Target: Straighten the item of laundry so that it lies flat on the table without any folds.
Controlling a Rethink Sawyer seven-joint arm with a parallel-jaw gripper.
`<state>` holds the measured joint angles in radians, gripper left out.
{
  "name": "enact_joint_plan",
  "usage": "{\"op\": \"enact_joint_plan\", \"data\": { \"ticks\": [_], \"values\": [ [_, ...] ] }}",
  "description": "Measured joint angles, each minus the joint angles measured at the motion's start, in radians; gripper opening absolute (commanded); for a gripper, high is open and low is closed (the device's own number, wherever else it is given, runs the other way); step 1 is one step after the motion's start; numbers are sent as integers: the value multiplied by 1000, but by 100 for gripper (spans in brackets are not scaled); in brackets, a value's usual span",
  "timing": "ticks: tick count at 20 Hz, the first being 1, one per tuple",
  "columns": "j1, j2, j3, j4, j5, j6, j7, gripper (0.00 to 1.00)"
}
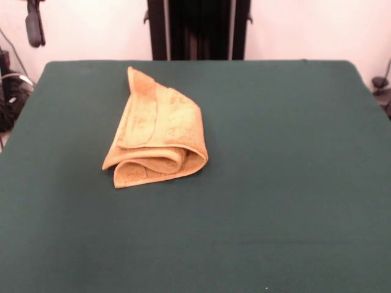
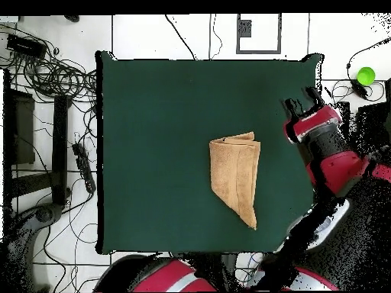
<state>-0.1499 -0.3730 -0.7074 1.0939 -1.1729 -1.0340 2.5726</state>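
Right now we see the towel [image 1: 156, 131] folded over on itself on the green desk [image 1: 287, 183], a narrow wedge with a rounded, doubled end and a tapering tip at the other. Nothing is flat yet, so by our judgement the task has barely begun.

From above, our jaws [image 2: 299, 102] sit out at the desk's edge, on the red arm [image 2: 336, 156], not touching the cloth. We see two dark prongs there, and they are spread wide. They carry nothing that we can see.

The relation that matters: the towel [image 2: 236, 177] lies well apart from the jaws, inward toward the desk's middle and back toward the robot's base. Its long axis runs roughly along the desk edge where the jaws hang, with the broad end nearer the jaws and the pointed end farther. We judge the next move calls for a sideways reach inward to a free corner or the top layer's edge.

We make out no label or writing.
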Motion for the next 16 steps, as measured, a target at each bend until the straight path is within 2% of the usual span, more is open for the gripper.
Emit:
{"op": "enact_joint_plan", "data": {
  "ticks": [10,16],
  "values": [
    [-31,-23,78,0,2,-38,0,100],
    [-15,-23,99,0,1,-38,31,100]
  ]
}}
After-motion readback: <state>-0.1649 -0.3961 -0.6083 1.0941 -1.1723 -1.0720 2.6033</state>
